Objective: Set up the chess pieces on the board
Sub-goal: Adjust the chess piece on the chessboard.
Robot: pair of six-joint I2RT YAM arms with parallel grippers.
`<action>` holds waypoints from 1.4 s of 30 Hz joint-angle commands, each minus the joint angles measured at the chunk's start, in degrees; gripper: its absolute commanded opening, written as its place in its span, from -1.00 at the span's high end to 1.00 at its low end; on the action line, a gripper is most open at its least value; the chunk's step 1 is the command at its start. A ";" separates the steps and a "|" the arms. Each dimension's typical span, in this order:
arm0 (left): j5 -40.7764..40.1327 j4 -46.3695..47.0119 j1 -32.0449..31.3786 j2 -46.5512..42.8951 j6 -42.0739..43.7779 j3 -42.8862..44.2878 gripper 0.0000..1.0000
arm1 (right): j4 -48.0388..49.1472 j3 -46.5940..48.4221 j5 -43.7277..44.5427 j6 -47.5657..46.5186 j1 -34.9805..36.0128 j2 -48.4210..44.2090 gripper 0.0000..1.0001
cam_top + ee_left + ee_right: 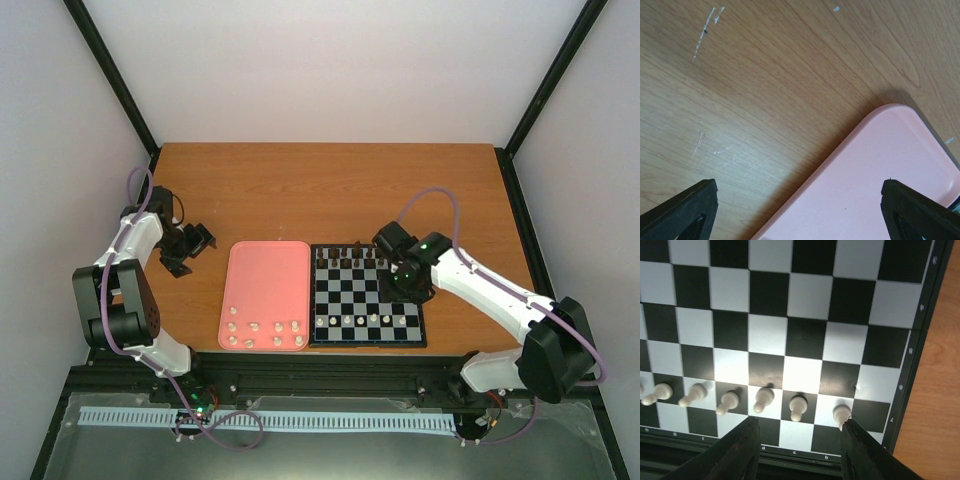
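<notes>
My right gripper [800, 422], half open and empty, hangs over the pawn row [761, 400] on the board [921, 335] (placing step, I judge); next needs another white piece [256, 326] off the pink tray [265, 272].

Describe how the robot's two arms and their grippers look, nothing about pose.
Left arm and right arm are alike: white link shells joined by chunky black joint housings, with a purple cable looping along each. A small green light glows by the right wrist. The left gripper and right gripper end in black, wedge-shaped fingers.
</notes>
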 commanded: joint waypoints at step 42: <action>0.94 0.63 0.42 2.00 0.00 2.45 -0.99 | 4.53 -9.24 -2.43 2.70 -0.51 4.59 0.46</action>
